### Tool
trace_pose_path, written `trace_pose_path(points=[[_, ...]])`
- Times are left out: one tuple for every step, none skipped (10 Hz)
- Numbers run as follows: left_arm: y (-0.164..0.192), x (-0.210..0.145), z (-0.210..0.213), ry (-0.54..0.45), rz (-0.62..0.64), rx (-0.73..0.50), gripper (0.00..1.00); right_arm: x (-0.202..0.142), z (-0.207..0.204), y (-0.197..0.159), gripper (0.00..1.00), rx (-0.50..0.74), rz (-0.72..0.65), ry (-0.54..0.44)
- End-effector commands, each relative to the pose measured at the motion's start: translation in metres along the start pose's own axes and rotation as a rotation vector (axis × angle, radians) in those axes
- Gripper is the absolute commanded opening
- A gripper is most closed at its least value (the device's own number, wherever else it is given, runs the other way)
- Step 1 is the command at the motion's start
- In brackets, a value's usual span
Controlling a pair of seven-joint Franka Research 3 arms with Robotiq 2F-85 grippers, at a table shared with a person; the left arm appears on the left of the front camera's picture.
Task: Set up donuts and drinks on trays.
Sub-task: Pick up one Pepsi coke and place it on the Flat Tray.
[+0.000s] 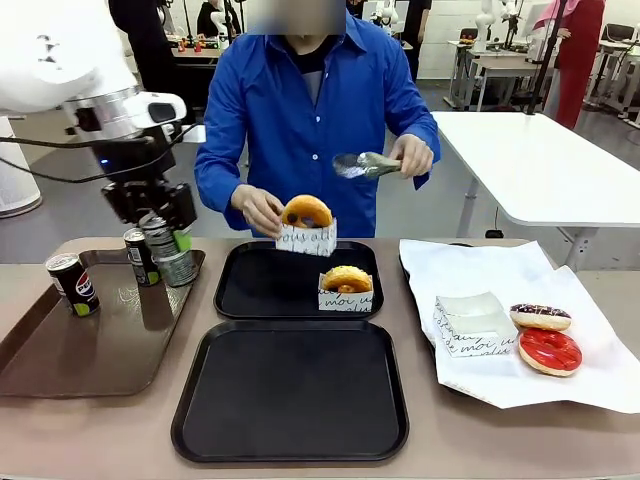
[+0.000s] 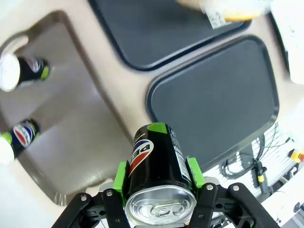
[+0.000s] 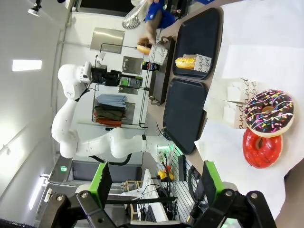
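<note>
Firmly, left gripper point(image 2: 158, 178) clamps a slim glossy black can point(image 2: 154, 154); right gripper point(image 3: 156, 175) gapes empty.

Black trays point(image 1: 290, 390), black green-accented can point(image 2: 159, 161), red donut point(image 1: 549, 350), sprinkle-flecked chocolate donut point(image 1: 540, 317)

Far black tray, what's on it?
One boxed donut sits at its near right corner. A hand holds a second boxed donut at the far rim; that box hides whether it rests there.
</note>
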State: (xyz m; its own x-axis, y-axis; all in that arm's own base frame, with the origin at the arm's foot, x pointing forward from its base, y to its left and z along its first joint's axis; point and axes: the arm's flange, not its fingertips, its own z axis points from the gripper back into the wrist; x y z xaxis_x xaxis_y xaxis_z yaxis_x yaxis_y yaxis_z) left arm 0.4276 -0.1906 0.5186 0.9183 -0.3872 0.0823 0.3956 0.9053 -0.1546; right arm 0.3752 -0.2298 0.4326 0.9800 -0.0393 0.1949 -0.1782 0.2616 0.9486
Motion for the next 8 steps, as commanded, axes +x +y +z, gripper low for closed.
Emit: trace_pose_path(points=[[0.001,0.009,-0.003,0.077,0.055,-0.021,0.59,0.0,0.0,0.0,1.0,-0.001,0.001,0.001],[0.002,-0.044,0.005,0.172,0.037,0.031,0.59,0.0,0.0,0.0,1.0,-0.001,0.001,0.001],[-0.007,-0.111,0.01,0.125,-0.104,0.066,0.59,0.0,0.0,0.0,1.0,-0.001,0.001,0.001],[-0.015,-0.14,0.009,0.076,-0.118,0.103,0.59,0.0,0.0,0.0,1.0,-0.001,0.001,0.001],[-0.018,-0.136,0.006,0.1,-0.095,0.115,0.59,0.0,0.0,0.0,1.0,-0.001,0.001,0.001],[-0.016,-0.131,0.004,0.115,-0.085,0.108,0.59,0.0,0.0,0.0,1.0,-0.001,0.001,0.001],[-0.015,-0.129,0.004,0.122,-0.089,0.104,0.59,0.0,0.0,0.0,1.0,-0.001,0.001,0.001],[-0.013,-0.127,0.004,0.124,-0.085,0.103,0.59,0.0,0.0,0.0,1.0,-0.001,0.001,0.001]])
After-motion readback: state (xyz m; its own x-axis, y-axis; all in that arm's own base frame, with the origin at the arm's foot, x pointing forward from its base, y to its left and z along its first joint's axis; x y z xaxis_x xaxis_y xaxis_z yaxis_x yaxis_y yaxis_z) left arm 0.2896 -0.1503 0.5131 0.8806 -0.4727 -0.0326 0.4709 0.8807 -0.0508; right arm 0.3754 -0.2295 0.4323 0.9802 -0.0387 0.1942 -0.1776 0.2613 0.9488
